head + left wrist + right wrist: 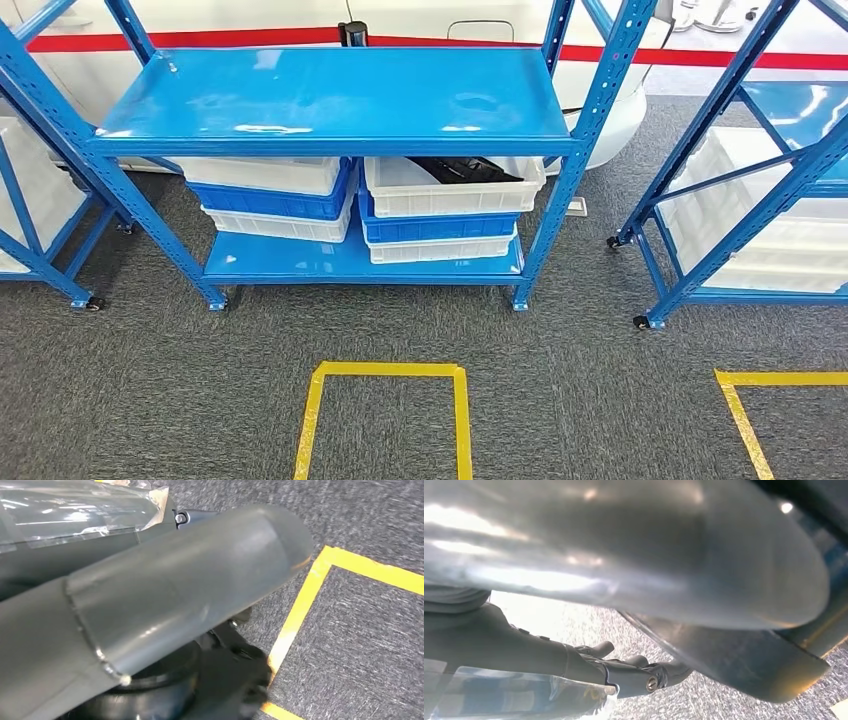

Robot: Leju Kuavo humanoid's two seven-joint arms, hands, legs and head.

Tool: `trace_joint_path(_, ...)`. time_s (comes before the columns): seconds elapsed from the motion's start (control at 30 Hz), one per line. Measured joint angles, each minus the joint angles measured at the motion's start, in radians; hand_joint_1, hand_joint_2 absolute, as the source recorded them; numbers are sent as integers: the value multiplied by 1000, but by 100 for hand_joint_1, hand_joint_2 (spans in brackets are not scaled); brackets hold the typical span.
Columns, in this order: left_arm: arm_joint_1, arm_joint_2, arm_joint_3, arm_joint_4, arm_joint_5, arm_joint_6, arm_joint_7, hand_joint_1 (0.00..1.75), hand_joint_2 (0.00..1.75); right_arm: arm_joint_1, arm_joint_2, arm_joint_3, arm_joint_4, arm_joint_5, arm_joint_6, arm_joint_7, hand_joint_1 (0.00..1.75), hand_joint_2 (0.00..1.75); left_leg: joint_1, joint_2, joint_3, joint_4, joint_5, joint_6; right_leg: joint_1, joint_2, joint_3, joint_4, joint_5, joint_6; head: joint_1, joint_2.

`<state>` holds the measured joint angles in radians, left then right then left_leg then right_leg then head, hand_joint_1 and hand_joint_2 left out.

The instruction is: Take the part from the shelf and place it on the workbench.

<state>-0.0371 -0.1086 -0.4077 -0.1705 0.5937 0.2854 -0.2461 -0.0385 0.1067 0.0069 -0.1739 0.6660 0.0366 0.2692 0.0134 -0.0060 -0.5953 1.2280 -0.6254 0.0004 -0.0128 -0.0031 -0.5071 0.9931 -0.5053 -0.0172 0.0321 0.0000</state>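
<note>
A black part [463, 170] lies in the top white bin [452, 195] on the right side of the blue shelf's [330, 100] lower level, under the bare top board. In the left wrist view, my left hand [190, 580] hangs over the grey carpet with its thick grey thumb stretched out and nothing in it. My right hand [634, 555] also hangs low. Its dark fingers [634, 672] reach out straight and hold nothing.
Stacked white and blue bins [272, 195] fill the left of the lower level. More blue racks stand at the right [745, 215] and the far left [30, 210]. A yellow tape outline [386, 371] marks the carpet in front of the shelf, another [745, 385] to the right.
</note>
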Motion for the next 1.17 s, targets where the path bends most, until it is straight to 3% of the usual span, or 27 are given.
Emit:
trace_joint_path(0.07, 2, 2, 0, 0, 1, 3, -1, 0, 0, 2, 0, 0, 0, 2, 0, 0, 0, 0, 5, 1, -61, 48, -15, -7, -1, 3, 12, 0, -14, 2, 0, 0)
trace_joint_path(0.1, 4, 2, 1, 0, 2, 4, -1, 0, 0, 3, 0, 0, 0, 2, 0, 0, 0, 0, 6, 2, -69, 25, 9, -8, -3, 4, 22, 0, -22, 5, 0, 0)
trace_joint_path(0.17, 5, 3, 1, 1, 2, 5, -1, 0, 0, 5, 0, 0, 0, 4, 0, -1, 0, 0, 9, 5, -48, -85, 102, -9, -5, 6, 44, 0, -42, 14, 0, 0)
trace_joint_path(0.23, 5, 4, 1, 1, 5, 6, -2, 0, 0, 5, 0, 0, 0, 5, 0, -1, 0, 0, 5, 9, -26, -163, 145, -4, -3, 6, 56, -1, -60, 28, 0, 0)
trace_joint_path(0.3, 4, 3, 1, 1, 9, 7, -2, 0, 0, 3, 0, 0, 0, 6, 0, -1, 0, 0, 0, 9, -21, -176, 141, 14, 1, 6, 72, -1, -67, 45, 0, 0)
trace_joint_path(0.37, 4, 3, 1, 1, 11, 8, -2, 0, 0, 3, -1, 0, 0, 7, 0, -1, 0, 0, -1, 8, -17, -179, 150, 26, 4, 6, 86, 1, -66, 56, 1, 0)
trace_joint_path(0.5, 5, 3, 1, 1, 12, 8, -2, 0, 0, 3, -1, 0, 0, 7, 0, -1, 0, 0, -1, 9, -16, -179, 150, 28, 4, 6, 87, 0, -66, 58, 1, 0)
trace_joint_path(0.57, 4, 3, 3, 1, 11, 9, -3, 0, 0, 2, -2, 0, 0, 8, 0, -2, 0, 0, 1, 7, 4, -188, 147, 37, 1, 5, 61, 48, -75, 60, 3, 0)
trace_joint_path(0.6, 4, 2, 4, 1, 12, 9, -3, 0, 0, 1, -2, 0, 0, 8, 0, -5, 0, 0, 0, 5, 20, -192, 138, 44, -1, 4, 6, 128, -99, 61, 4, 0)
trace_joint_path(0.63, 4, 2, 5, 1, 12, 10, -4, 0, 0, 0, -3, 0, 0, 9, 0, -7, 0, 0, 0, 2, 47, -197, 122, 50, -1, 4, -39, 157, -90, 66, 6, 0)
trace_joint_path(0.67, 4, 1, 6, 1, 12, 10, -4, 0, 0, 0, -3, 0, 0, 9, 0, -8, 0, 0, -2, -1, 65, -198, 104, 51, 2, 3, -72, 152, -63, 68, 7, 0)
trace_joint_path(0.7, 5, 1, 6, 1, 12, 11, -5, 0, 0, 0, -4, 0, 0, 10, 0, -9, 0, 0, -4, -3, 87, -198, 85, 49, 6, 2, -97, 132, -42, 64, 5, 0)
trace_joint_path(0.73, 5, 0, 6, 1, 12, 11, -5, 0, 0, -1, -5, 0, 1, 10, 0, -8, 0, 0, -5, -4, 102, -199, 71, 43, 11, 0, -83, 65, -7, 56, 5, 0)
trace_joint_path(0.8, 5, -2, 7, 2, 12, 10, -5, 0, 0, -1, -5, 0, 1, 11, 0, -7, 0, 0, -6, -3, 118, -198, 65, 31, 18, -4, -76, 46, -4, 30, 4, 0)
trace_joint_path(0.87, 4, -2, 7, 1, 12, 10, -6, 0, 0, -1, -4, 0, 0, 11, 1, -7, 0, 0, -6, -1, 124, -183, 66, 20, 15, -1, -51, 31, 9, 17, 5, 0)
trace_joint_path(0.93, 1, -2, 7, 1, 12, 10, -7, 0, 0, -2, -2, 0, 0, 13, 1, -6, 0, 0, -4, 1, 91, -114, 54, 11, 6, 1, -24, 17, 9, 9, 3, 0)
trace_joint_path(1.0, 0, 0, 7, 1, 13, 10, -7, 0, 0, -2, -1, 0, 0, 16, 1, -6, 0, 0, -1, 2, 13, -1, 13, 0, 3, 1, -12, 13, 0, 1, 0, 0)
trace_joint_path(1.07, 2, 1, 8, 1, 14, 11, -7, 0, 0, 0, -1, 0, 0, 19, 1, -7, 0, 0, 1, 2, -59, 65, -20, -7, 3, 4, 1, 13, -14, -2, 0, 0)
trace_joint_path(1.1, 3, 2, 10, 1, 16, 12, -7, 0, 0, 1, -1, 0, 0, 21, 1, -7, 0, 0, 1, 2, -77, 58, -11, -8, 3, 6, 10, 13, -22, -1, 0, 0)
trace_joint_path(1.17, 4, 4, 13, 2, 19, 14, -8, 0, 0, 2, -1, 0, 0, 24, 1, -7, 0, 0, 1, 3, -80, -1, 39, -7, 3, 9, 28, 13, -36, 2, 0, 0)
